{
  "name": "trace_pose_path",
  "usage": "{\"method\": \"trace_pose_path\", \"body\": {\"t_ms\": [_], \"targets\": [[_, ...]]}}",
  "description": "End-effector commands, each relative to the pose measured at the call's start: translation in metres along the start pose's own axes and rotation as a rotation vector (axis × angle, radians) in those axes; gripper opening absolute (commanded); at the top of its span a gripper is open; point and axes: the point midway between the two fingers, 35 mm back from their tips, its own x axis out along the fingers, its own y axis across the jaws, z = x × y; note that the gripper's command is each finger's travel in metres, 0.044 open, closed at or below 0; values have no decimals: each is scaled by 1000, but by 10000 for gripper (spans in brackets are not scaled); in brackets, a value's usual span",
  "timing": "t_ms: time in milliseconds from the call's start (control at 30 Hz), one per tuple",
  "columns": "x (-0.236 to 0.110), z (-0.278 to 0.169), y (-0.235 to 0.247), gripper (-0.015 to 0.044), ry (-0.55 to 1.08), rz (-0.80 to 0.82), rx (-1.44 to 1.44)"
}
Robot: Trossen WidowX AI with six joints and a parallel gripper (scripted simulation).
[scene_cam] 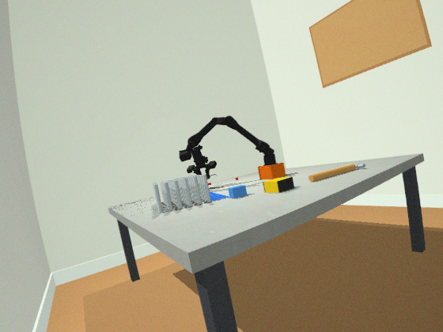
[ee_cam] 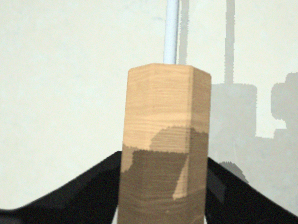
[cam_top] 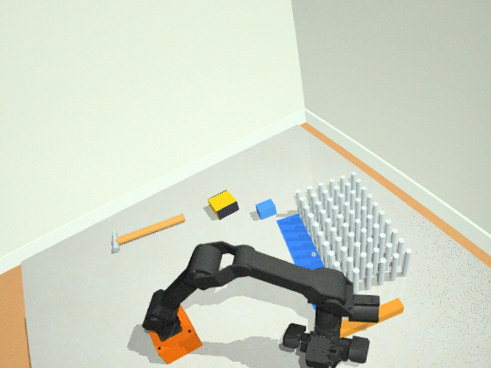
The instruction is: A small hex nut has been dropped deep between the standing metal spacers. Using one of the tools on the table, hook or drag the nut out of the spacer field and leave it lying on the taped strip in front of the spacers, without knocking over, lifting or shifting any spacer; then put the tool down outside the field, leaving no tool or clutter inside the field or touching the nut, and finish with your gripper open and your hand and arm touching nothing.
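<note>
Top view: a pale grey, faintly speckled worktop (cam_top: 110, 280) sits in a room corner. A black jointed robot arm (cam_top: 272, 269) rises from an orange block base (cam_top: 175, 346) near the worktop's near edge and reaches toward the near right. Its fingers are clamped on a hexagonal wooden tool handle (ee_cam: 165, 150) with visible grain; a thin pale metal rod (ee_cam: 171, 30) extends from the handle's far end, seen from the wrist view. An orange bar-shaped piece (cam_top: 386, 312) shows beside the wrist, just past the near corner of the spacer field.

Toward the right edge stands a dense grid of upright grey metal cylinder spacers (cam_top: 355, 228), all vertical. Along the field's left side lies a flat bright blue taped strip (cam_top: 298, 241). A small grey hex nut (cam_top: 313, 253) rests on the strip, about midway along it, just beside the first row of spacers.

Further left, toward the far edge, are a small blue cube (cam_top: 266, 208), a yellow-topped block with black sides (cam_top: 223, 204), and a hammer with a round wooden handle and small silver metal head (cam_top: 149, 230), all well apart from the spacers.

No containers are visible.
</note>
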Motion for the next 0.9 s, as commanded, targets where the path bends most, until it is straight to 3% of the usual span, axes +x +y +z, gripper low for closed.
{"method": "trace_pose_path", "body": {"t_ms": [0, 867], "targets": [[4, 0, 0, 0, -9, 2, 0], [27, -9, -3, 0, -9, 2, 0]]}}
